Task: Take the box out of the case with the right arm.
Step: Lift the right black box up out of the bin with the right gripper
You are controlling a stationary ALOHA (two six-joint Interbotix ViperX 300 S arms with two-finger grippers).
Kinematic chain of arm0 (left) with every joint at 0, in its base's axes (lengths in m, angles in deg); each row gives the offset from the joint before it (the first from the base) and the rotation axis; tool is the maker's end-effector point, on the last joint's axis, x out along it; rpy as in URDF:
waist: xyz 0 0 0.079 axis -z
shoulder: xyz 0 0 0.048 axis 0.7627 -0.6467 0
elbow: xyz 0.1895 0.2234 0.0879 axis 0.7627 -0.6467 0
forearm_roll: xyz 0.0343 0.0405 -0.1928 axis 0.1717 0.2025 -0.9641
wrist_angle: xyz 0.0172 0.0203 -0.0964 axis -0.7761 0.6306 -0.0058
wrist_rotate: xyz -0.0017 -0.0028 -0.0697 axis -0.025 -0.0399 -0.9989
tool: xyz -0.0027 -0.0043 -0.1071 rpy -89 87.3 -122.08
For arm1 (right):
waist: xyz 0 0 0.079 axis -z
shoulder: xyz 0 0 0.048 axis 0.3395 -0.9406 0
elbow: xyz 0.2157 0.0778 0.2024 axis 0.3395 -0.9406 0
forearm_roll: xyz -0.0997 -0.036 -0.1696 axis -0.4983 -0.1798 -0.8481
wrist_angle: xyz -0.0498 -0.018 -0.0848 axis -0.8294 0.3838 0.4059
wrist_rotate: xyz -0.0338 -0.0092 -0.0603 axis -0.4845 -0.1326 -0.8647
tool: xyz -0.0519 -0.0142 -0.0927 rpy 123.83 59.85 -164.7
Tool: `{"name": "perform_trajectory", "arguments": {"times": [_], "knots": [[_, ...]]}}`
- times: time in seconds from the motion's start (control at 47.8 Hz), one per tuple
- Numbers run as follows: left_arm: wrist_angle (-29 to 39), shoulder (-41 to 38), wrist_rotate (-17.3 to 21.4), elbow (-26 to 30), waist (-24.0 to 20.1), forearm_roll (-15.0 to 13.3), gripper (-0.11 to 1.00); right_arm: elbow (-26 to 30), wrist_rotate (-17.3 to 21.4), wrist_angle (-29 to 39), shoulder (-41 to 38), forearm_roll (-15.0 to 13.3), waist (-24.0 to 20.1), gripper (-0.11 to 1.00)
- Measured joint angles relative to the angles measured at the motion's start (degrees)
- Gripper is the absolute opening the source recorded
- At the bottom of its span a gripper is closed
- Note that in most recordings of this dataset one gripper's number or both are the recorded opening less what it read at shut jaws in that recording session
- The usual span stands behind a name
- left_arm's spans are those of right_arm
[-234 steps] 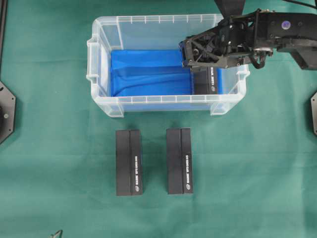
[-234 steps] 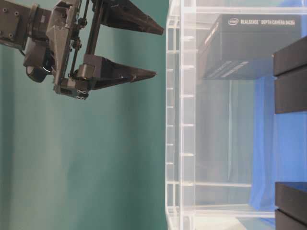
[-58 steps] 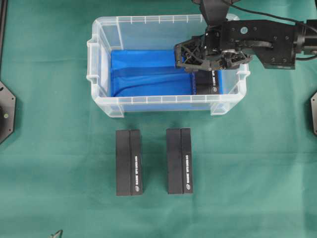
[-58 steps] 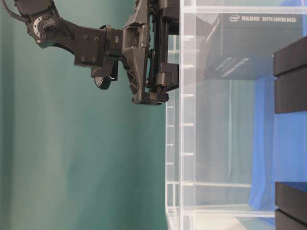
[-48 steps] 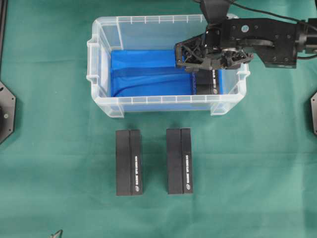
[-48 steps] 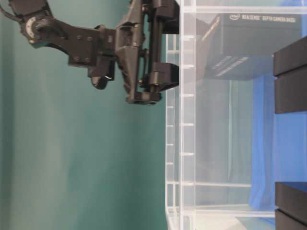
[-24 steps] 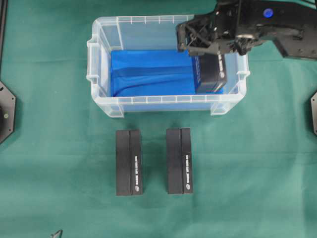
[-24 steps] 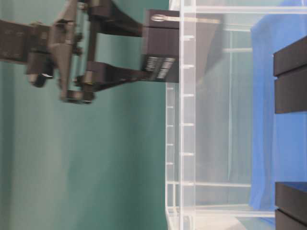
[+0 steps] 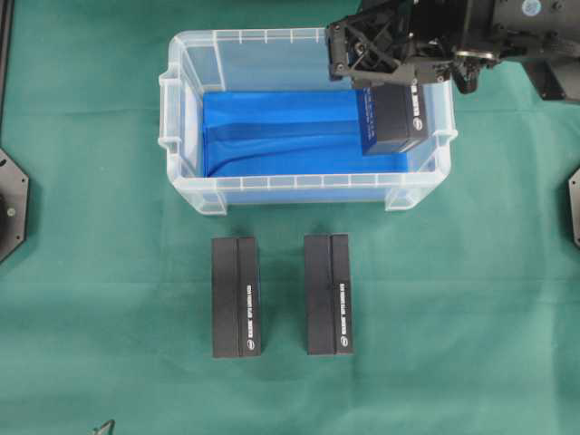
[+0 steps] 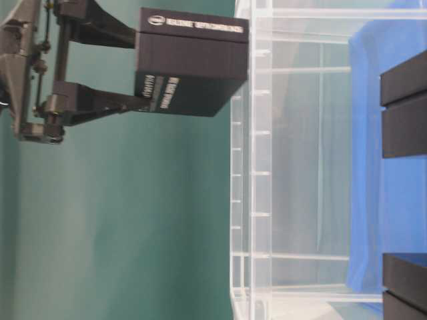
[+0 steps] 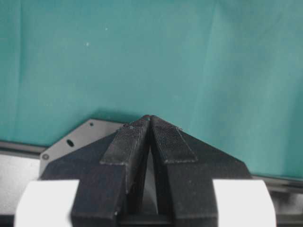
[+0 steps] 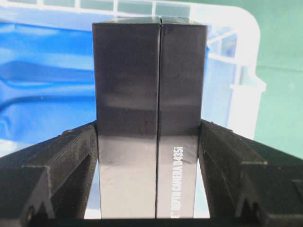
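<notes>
Right pincer is clamped on the box, one finger pressed flat on each side, so it's got a firm squeeze on the black carton. Box hangs end-down from the pincer, white lettering running along one face. Side view: box is fully clear of the tub's rim, up in the air w/ nothing under it but the open tub mouth. From overhead it sits over the right end of the tub, above the blue sheet lining the floor. Right arm comes in from the top right corner, reaching across the tub's far wall.

Left pincer is pinched together, tips meeting, nothing between them, over bare green cloth.

On the counter in front of the tub: two more black boxes lying flat, side by side but apart, one left, one right, both well clear of the tub's near wall.
</notes>
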Motion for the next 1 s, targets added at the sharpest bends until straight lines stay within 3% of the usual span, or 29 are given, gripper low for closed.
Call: {"name": "perform_trajectory", "arguments": {"times": [0.23,1.003], "knots": [[0.0,0.0,0.0,0.0,0.0,0.0,0.00,1.5,-0.1,1.7,0.0,-1.1,-0.4,0.65],[-0.1,0.0,0.0,0.0,0.0,-0.1,0.00,1.6,-0.1,2.4,0.0,-1.2,-0.5,0.65]]}}
